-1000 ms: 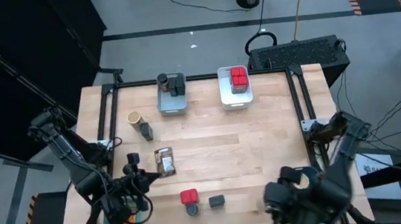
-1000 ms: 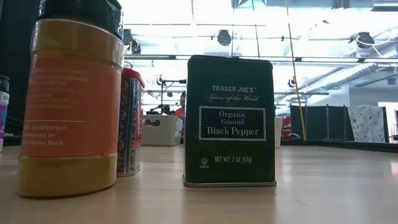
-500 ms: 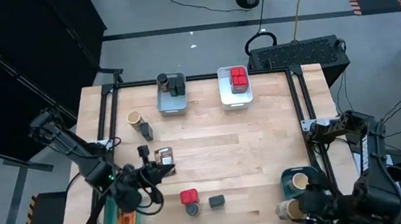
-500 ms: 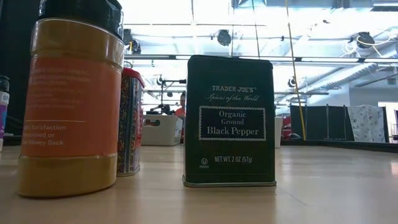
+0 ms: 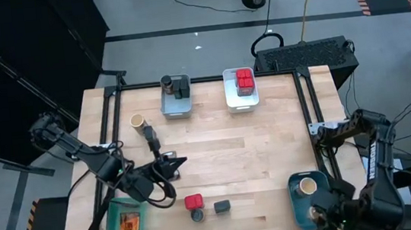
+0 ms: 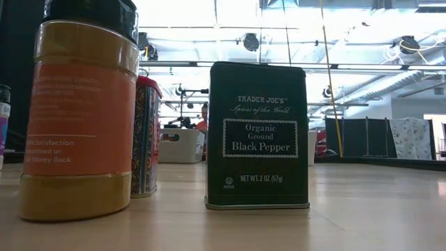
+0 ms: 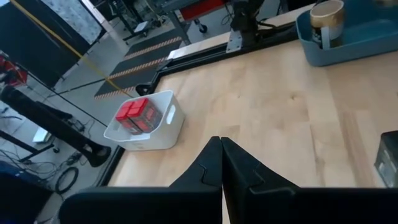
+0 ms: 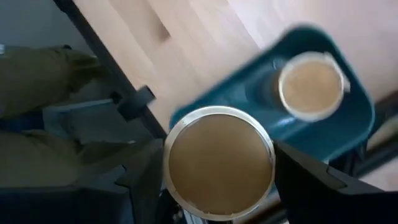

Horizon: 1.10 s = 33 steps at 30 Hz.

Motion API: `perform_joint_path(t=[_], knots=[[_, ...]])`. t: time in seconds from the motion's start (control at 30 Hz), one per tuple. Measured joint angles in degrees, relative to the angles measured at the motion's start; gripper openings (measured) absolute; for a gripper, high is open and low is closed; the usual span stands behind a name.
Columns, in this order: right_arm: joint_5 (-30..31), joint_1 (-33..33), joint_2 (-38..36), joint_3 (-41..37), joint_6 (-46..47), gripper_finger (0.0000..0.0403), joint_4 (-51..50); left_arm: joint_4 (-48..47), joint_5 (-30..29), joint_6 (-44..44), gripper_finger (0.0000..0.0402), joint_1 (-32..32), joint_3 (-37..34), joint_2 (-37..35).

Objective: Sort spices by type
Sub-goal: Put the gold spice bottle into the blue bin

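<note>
Right hand carries a tan-topped jar toward the blue bin at the lower right

The right hand, fingers clamped on the tan-topped jar, hangs over the near part of the blue bin at the tabletop's lower right; it should lower the jar upright next to the jar already inside, clear of the rim. The left hand, fingers together and empty, sits at centre left near the teal bin. A red tin and dark tin wait at lower centre
</note>
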Motion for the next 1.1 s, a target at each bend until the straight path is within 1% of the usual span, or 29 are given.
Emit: perform_joint_path(t=[0.13,0.2,0.3,0.37,0.43,0.6,0.7,0.83,1.1], knots=[[0.2,2.6,-2.7,-4.4,8.8,0.0239,0.5,0.0,1.5,1.5,0.0,0.8,0.0,0.0],[1.7,3.7,-3.7,-7.0,13.7,0.0239,1.1,0.0,1.7,1.9,0.0,0.9,0.0,0.0],[5.6,5.2,-5.5,-11.2,19.7,0.0239,4.4,0.0,1.7,2.0,0.0,0.9,0.0,0.0],[6.0,5.6,-5.9,-13.8,22.0,0.0239,5.8,0.0,1.7,2.3,0.0,0.9,0.0,0.0],[5.5,5.8,-5.8,-16.2,22.4,0.0239,7.8,-0.1,1.7,2.8,0.0,0.9,0.0,0.0],[6.6,5.8,-5.8,-20.4,23.0,0.0239,14.1,-0.1,1.7,3.9,0.0,0.9,0.0,0.0],[8.7,5.8,-5.8,-22.4,24.0,0.0239,16.1,-0.2,1.7,3.9,0.0,0.9,0.0,0.0],[7.7,5.8,-5.8,-24.9,24.3,0.0239,16.9,-0.8,1.7,3.9,0.0,0.9,0.0,0.0],[7.6,5.3,-5.8,-26.5,24.5,0.0239,16.5,-0.8,1.7,4.2,0.0,0.9,0.0,0.0]])
